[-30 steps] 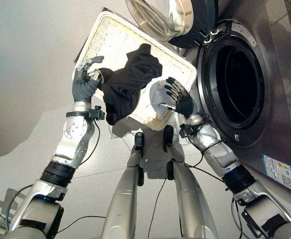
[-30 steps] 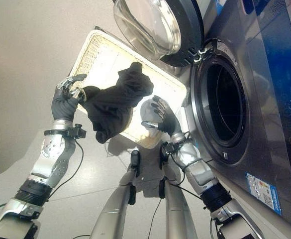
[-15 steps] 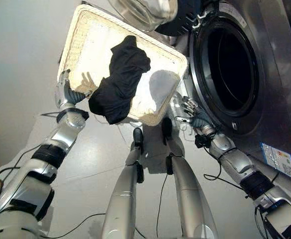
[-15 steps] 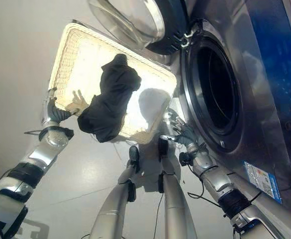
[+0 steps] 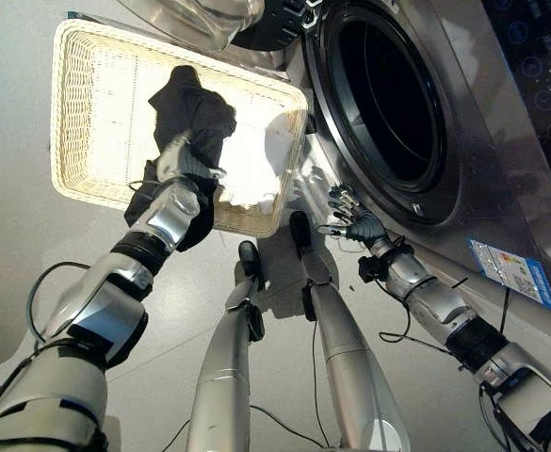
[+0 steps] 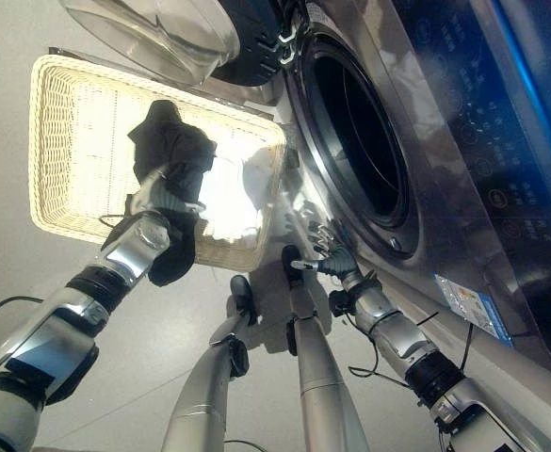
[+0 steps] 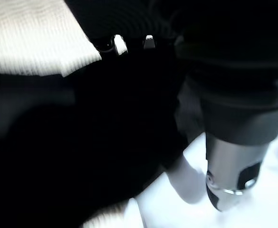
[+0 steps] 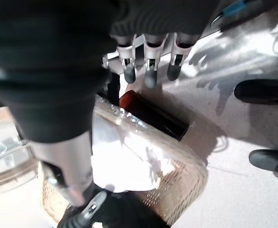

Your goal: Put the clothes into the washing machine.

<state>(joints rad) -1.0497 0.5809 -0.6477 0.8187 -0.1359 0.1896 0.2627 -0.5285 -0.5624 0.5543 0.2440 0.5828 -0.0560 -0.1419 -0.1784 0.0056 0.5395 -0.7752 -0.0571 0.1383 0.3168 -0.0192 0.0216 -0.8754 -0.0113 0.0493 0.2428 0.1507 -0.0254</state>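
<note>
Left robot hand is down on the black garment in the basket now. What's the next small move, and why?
Probably close the left robot hand round the black garment and lift. The garment still lies in the wicker basket, the washing machine drum stands open beside it, and the right robot hand hangs open near the basket's corner, holding nothing.

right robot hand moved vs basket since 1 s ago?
Yes. The right robot hand has pulled out from over the basket's near corner; it now hangs past the rim, below the washer's door opening.
</note>
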